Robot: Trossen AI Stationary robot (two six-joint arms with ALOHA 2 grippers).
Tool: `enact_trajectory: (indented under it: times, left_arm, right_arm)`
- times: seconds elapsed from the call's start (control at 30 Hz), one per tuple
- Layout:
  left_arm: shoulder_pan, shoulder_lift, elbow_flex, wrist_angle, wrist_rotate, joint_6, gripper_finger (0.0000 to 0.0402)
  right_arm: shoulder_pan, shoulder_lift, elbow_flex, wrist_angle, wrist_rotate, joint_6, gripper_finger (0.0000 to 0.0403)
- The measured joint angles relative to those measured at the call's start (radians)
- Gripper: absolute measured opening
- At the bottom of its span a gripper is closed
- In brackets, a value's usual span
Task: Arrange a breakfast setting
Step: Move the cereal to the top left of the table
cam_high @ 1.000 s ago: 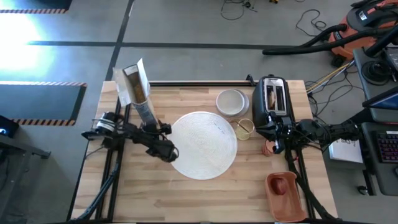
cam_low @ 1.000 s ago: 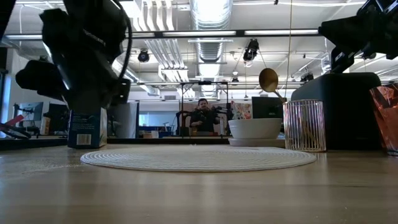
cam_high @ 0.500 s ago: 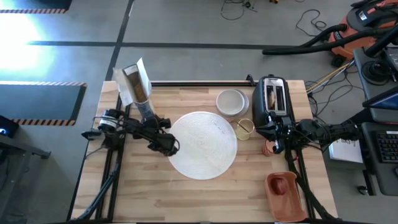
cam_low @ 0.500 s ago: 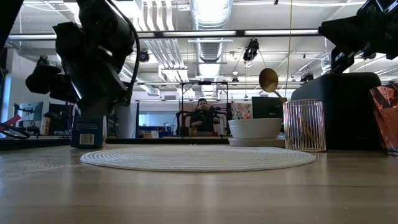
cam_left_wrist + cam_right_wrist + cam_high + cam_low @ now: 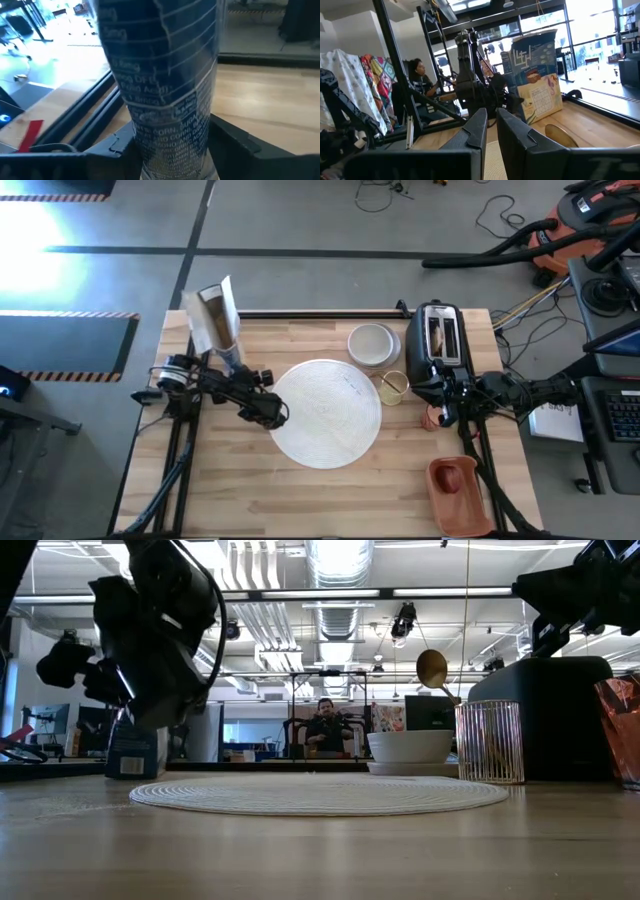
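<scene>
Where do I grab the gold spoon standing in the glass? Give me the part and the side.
Grip the bare handle just under the head of the spoon, above the rim of the glass, with the fingers coming down from above. The spoon leans head-up out of the glass, and the toaster and the bowl crowd its sides.

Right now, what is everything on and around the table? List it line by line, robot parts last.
Round woven white placemat: one, table centre.
Small white bowl: one, on a plate at the far edge.
Ribbed clear glass: one, holds a gold spoon, beside the mat.
Black toaster: one, far right, brown toast slice in a slot.
Open blue cereal box: one, far left.
Small red cup: one, right of the glass.
Terracotta tray: one, near right corner.
Person: one, seated in the room behind.
Left gripper: at the mat's left edge.
Right gripper: shut, by the toaster.
</scene>
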Motion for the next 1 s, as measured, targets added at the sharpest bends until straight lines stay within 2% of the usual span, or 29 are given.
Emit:
enact_trajectory:
  times: [0.13,0.37,0.67,1.0]
  left_arm:
    - [0.000,-0.013,-0.004,-0.002,0.041,0.057,0.0170]
    - [0.000,-0.079,-0.092,0.007,0.061,0.051,0.0169]
    - [-0.024,-0.197,-0.223,0.008,-0.152,0.057,0.0168]
    - [-0.025,-0.275,-0.344,0.034,-0.181,0.069,0.0168]
  right_arm:
    - [0.000,0.000,0.000,0.000,0.000,0.000,0.0034]
    - [0.000,0.000,0.000,0.000,0.000,0.000,0.0034]
    - [0.000,0.000,0.000,0.000,0.000,0.000,0.0034]
    - [0.000,0.000,0.000,0.000,0.000,0.000,0.0034]
